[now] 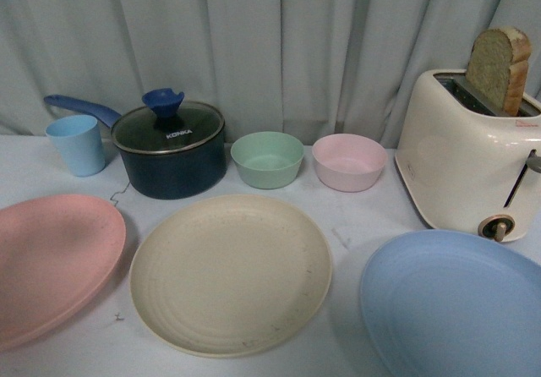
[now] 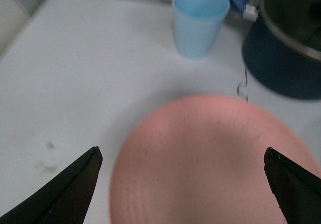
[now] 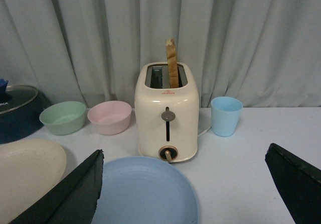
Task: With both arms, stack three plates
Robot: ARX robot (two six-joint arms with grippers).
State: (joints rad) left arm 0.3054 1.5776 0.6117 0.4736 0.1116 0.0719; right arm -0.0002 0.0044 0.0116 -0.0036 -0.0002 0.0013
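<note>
You're looking at three big round matte plastic dinner plates lying flat and apart on the white tabletop (image 1: 355,225), none stacked yet. The cream-beige plate (image 1: 230,271) is sitting dead centre. The pink plate (image 1: 51,263) is lying at its 9 o'clock and the light blue plate (image 1: 452,305) at its 4 o'clock, right by the cream toaster (image 1: 465,157) holding a brown bread slice (image 1: 499,68). At the cream one's 12 o'clock, a small green bowl (image 1: 267,159) and small pink bowl (image 1: 349,161) are sitting side by side. Your left gripper (image 2: 181,152) is hovering over the pink plate, fingers spread wide, gripping nothing. Your right gripper (image 3: 185,151) is hanging over the light blue plate, likewise spread and holding nothing.
</note>
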